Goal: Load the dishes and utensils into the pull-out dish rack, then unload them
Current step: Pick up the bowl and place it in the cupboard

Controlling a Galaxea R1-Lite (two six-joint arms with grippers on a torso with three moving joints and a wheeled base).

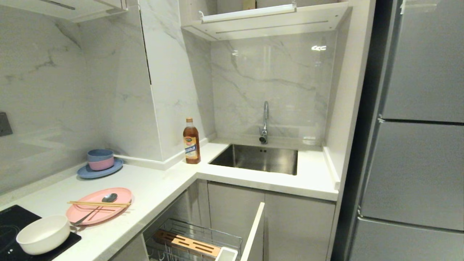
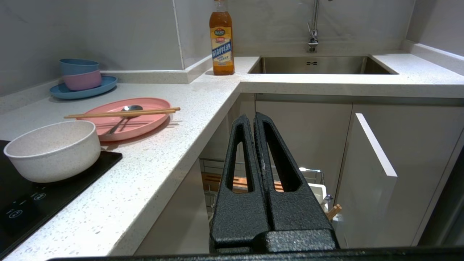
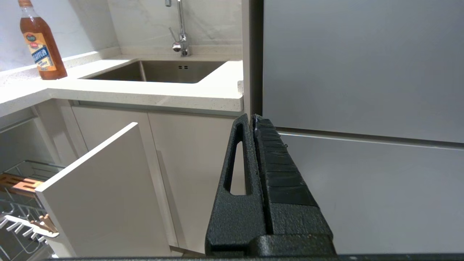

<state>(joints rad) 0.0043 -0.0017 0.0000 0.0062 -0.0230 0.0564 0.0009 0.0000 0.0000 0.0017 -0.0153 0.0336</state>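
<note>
Nothing was loaded yet, and the layout explained itself. The pink plate (image 1: 98, 205) lay flat on the countertop (image 1: 159, 188) to the left of the steel sink (image 1: 259, 158), acting as a tray: the chopsticks (image 1: 98, 204) bridged it rim to rim and the spoon (image 1: 96, 208) rested in it, bowl end toward the wall. Just nearer than the plate, the cream bowl (image 1: 43, 234) sat upright on the black cooktop (image 1: 11, 221). Below the counter, left of the sink cabinet, the pull-out dish rack (image 1: 197, 241) stood drawn out, its wooden strip and white caddy exposed, presumably ready to receive. The left gripper (image 2: 253, 119) hung with its jaws pressed together, empty, out over the rack; the right gripper (image 3: 252, 121) was likewise closed on nothing, facing the fridge (image 1: 417, 127) beside the sink. My read: both arms were parked, with no reach begun.
</note>
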